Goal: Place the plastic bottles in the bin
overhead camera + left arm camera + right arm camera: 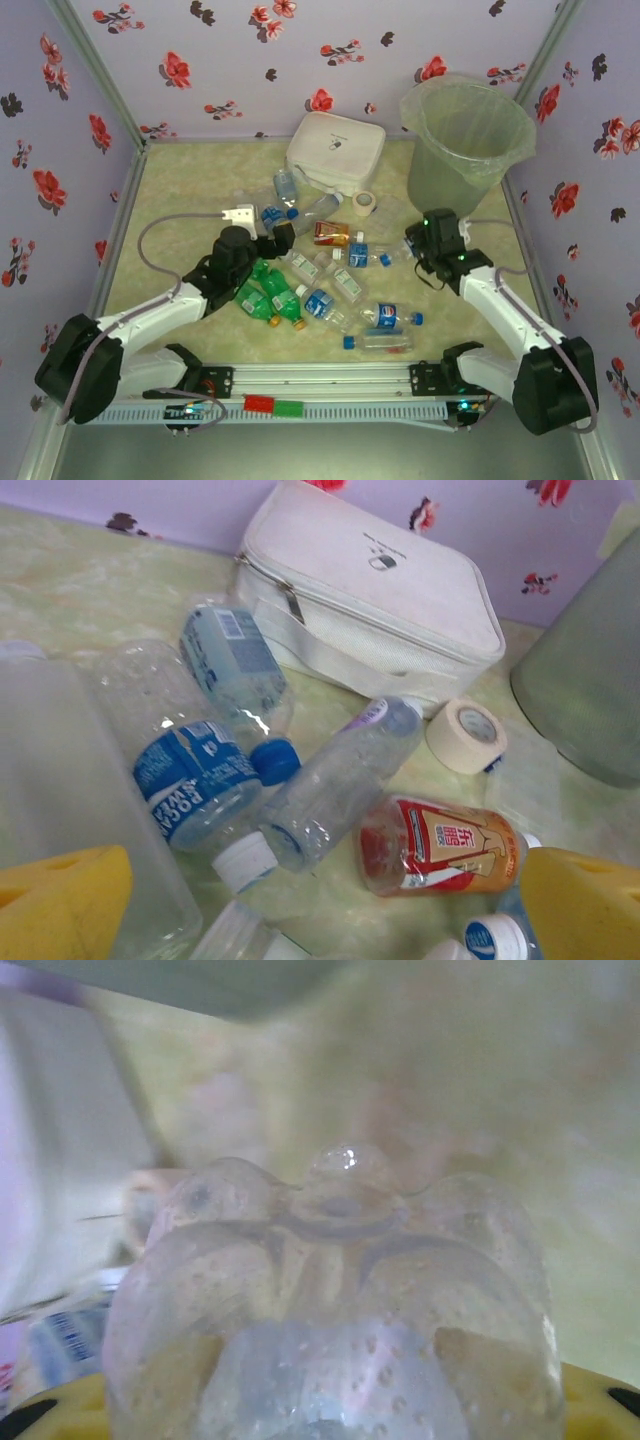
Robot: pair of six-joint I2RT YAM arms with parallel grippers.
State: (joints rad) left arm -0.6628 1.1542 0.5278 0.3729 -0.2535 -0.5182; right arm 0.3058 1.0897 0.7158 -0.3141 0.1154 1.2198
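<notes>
Several plastic bottles lie scattered mid-table: green ones [268,297], an amber one [331,233] and clear blue-labelled ones [388,318]. The bin [452,185] stands at the back right. My right gripper [412,248] is low beside the bin's base, shut on a clear bottle [330,1300] whose ribbed bottom sits between the yellow fingers [600,1405]. My left gripper [272,237] is open above the pile. Its yellow fingertips [60,900] frame the amber bottle [445,845], a clear bottle [335,780] and a blue-labelled one [195,780], touching none.
A white rounded box [335,150] sits at the back centre, seen close in the left wrist view [370,590]. A small tape roll [365,203] lies between the box and the bin [590,680]. Flowered walls close the table on three sides.
</notes>
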